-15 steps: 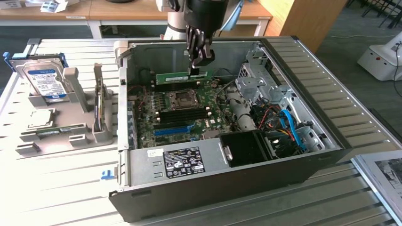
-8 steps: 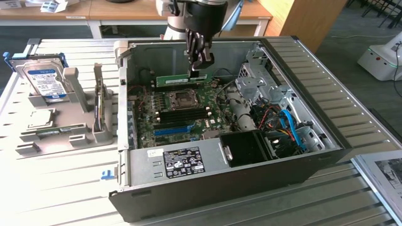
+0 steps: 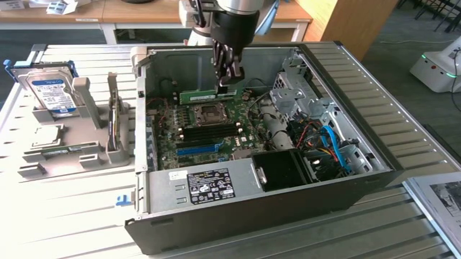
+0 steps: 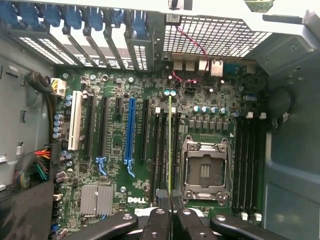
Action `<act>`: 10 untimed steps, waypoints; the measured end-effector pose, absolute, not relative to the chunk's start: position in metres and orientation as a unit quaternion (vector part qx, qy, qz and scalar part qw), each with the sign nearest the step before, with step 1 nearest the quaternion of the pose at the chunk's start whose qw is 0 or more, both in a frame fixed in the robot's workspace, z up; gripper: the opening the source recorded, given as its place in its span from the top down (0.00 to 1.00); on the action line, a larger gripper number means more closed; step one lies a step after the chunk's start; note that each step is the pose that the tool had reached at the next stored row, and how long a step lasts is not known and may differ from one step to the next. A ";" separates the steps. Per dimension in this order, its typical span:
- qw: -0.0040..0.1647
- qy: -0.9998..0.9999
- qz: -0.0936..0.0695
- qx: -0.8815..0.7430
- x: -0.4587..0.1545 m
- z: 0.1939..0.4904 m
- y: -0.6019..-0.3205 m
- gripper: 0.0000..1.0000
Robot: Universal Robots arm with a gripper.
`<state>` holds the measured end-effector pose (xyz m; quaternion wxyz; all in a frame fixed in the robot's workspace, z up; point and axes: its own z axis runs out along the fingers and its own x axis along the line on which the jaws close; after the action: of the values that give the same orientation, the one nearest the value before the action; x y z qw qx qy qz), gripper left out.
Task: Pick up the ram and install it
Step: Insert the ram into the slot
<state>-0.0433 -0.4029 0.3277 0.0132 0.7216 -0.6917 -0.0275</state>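
Observation:
My gripper (image 3: 224,85) hangs inside the open computer case (image 3: 374,162), shut on the ram (image 3: 209,96). In the exterior view the ram is a long green stick held level above the motherboard (image 3: 194,132), over the memory slots on the near side of the processor socket (image 3: 209,112). In the wrist view the ram (image 4: 170,145) appears edge-on as a thin yellow-green line running out from the gripper (image 4: 170,212). It lies along the dark memory slots (image 4: 161,150) beside the processor socket (image 4: 205,170). Whether it touches a slot is unclear.
A grey holder (image 3: 86,140) at the exterior view's left carries a blue-labelled hard drive (image 3: 49,91) and a square silver processor chip (image 3: 45,135). Inside the case are blue and red cables (image 3: 331,145), a drive cage (image 3: 299,97) and a black fan shroud (image 3: 281,170). More memory slots (image 4: 250,165) flank the socket.

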 end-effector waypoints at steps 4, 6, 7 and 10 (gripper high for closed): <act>0.013 -0.692 -0.027 0.722 -0.043 0.321 -0.403 0.88; 0.013 -0.692 -0.027 0.722 -0.043 0.318 -0.403 0.88; 0.013 -0.692 -0.027 0.722 -0.043 0.316 -0.403 0.88; 0.013 -0.692 -0.027 0.722 -0.043 0.311 -0.403 0.88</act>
<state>-0.0433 -0.4033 0.3111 0.0132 0.7216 -0.6917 -0.0275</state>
